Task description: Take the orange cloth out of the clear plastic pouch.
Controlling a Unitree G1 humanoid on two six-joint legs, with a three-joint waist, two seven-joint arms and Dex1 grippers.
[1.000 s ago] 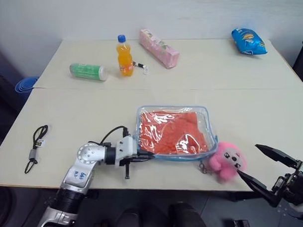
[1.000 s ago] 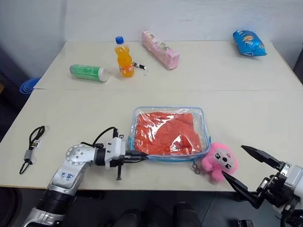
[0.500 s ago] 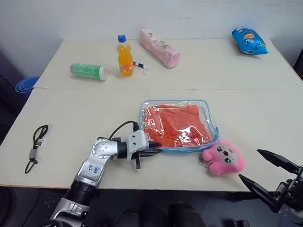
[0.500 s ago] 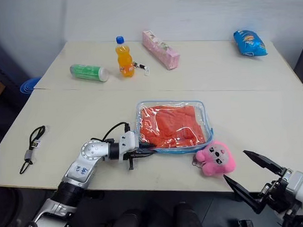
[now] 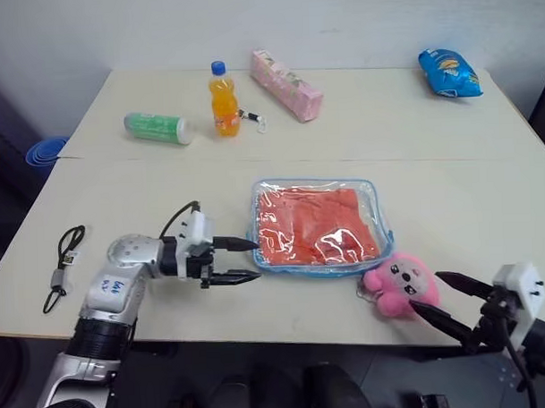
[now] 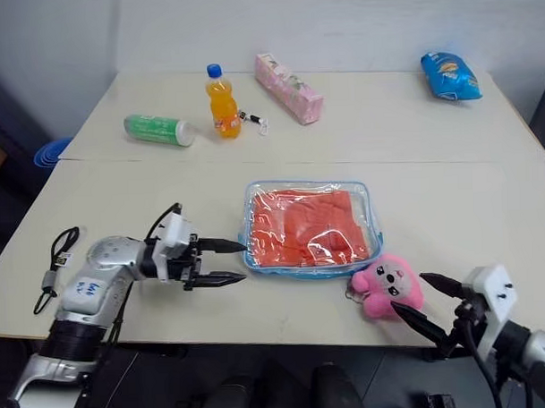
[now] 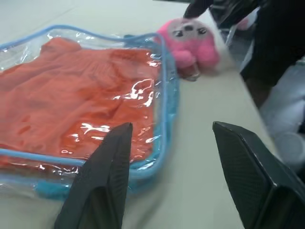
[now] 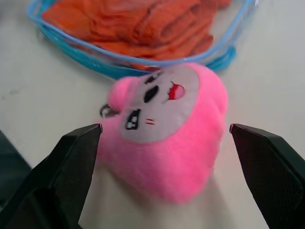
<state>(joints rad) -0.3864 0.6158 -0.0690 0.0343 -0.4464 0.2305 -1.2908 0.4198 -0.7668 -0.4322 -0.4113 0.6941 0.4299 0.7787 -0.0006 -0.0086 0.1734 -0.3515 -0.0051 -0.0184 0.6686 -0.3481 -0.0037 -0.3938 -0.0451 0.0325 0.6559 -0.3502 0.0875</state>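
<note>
No label reads clearly on any package (print too small). Pouch [image 5: 319,226] lies flat near the front middle of the tabletop [image 5: 468,175], blue-edged, closed around the cloth [image 5: 311,228], which is folded inside. Left gripper [image 5: 246,260] sits just beside the pouch's left edge, jaws wide apart, holding nothing; the left wrist view shows one finger [image 7: 102,181] over the pouch's blue rim. Right gripper [image 5: 445,299] hangs off the front edge near the pink plush [image 5: 398,284], jaws spread wide, empty; its wrist view shows the plush face and a metal ring on it (also visible from the head views). Back of the tabletop: orange bottle [image 5: 222,100], green tube [image 5: 158,128], pink box [image 5: 287,86], blue bag [image 5: 449,72]. Black strap [image 5: 63,265] lies at far left.
</note>
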